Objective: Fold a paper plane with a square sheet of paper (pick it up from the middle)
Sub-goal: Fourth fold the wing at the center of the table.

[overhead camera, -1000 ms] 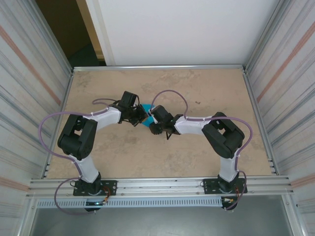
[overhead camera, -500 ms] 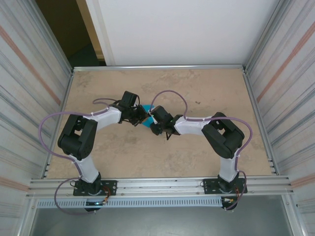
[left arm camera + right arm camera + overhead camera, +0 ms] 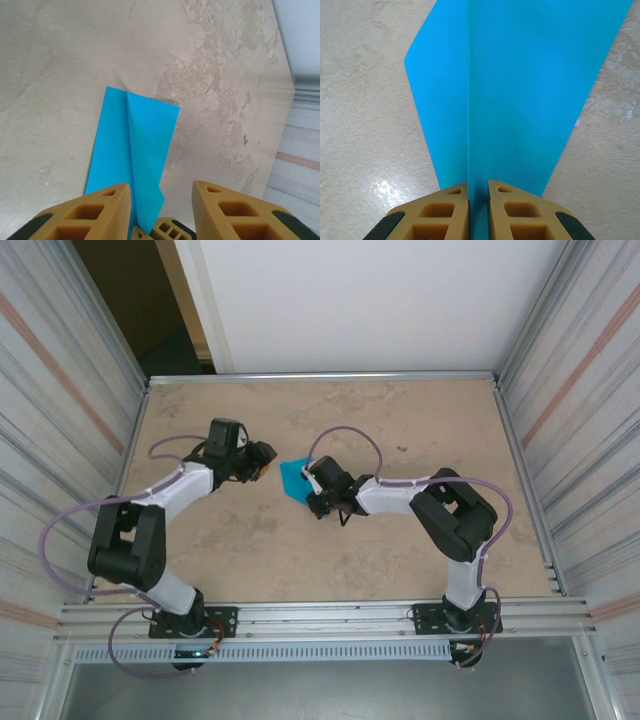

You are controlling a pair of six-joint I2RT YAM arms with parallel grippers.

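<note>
The right gripper [image 3: 478, 197] has its fingers pressed almost together on the raised centre crease of the paper plane [image 3: 520, 90], pinching it at the narrow end, while the rest of the folded blue paper lies flat on the table [image 3: 400, 560] near the middle, between the two arms. The left gripper [image 3: 162, 205] stands spread, with nothing pinched as far as I can tell; the paper lies clear of its raised fingers, partly hidden by one of them. The grip is the weak point: it sits on a thin ridge at one end, so a lift or a drag from there can likely let the paper slip out, or let the two flaps splay and undo the folds. A sideways pull might twist or tear the crease. The open left fingers, though now clear of the paper, could catch it and bend it if either arm swings across. The tabletop is a pale, mottled beige and looks smooth, so I judge the paper will slide rather than stay put when pushed. Ribbed panels [image 3: 590, 390] close in both sides, a white wall [image 3: 380, 300] stands at the back beside a dark doorway [image 3: 120, 290], and a metal rail [image 3: 330, 612] runs along the near edge.
</note>
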